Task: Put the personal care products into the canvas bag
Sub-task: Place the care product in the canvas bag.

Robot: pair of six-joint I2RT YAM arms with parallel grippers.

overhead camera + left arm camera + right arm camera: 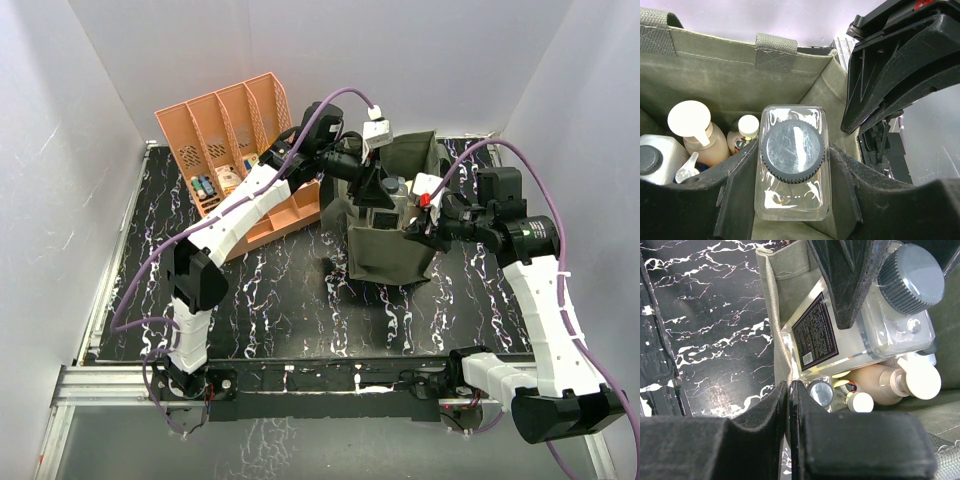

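Arms converge on canvas bag (385, 255), left jaws clasping clear bottle (794, 160).

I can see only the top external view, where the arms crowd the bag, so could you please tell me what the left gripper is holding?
Observer: The left gripper is closed on a clear bottle with a dark ribbed cap.
Operator: Thank you. Is anything inside the bag?
Observer: Yes, a tan pump bottle stands inside, next to a small white-capped bottle.
Operator: And what is the right gripper doing?
Observer: The right gripper is shut on the rim fabric of the canvas bag.
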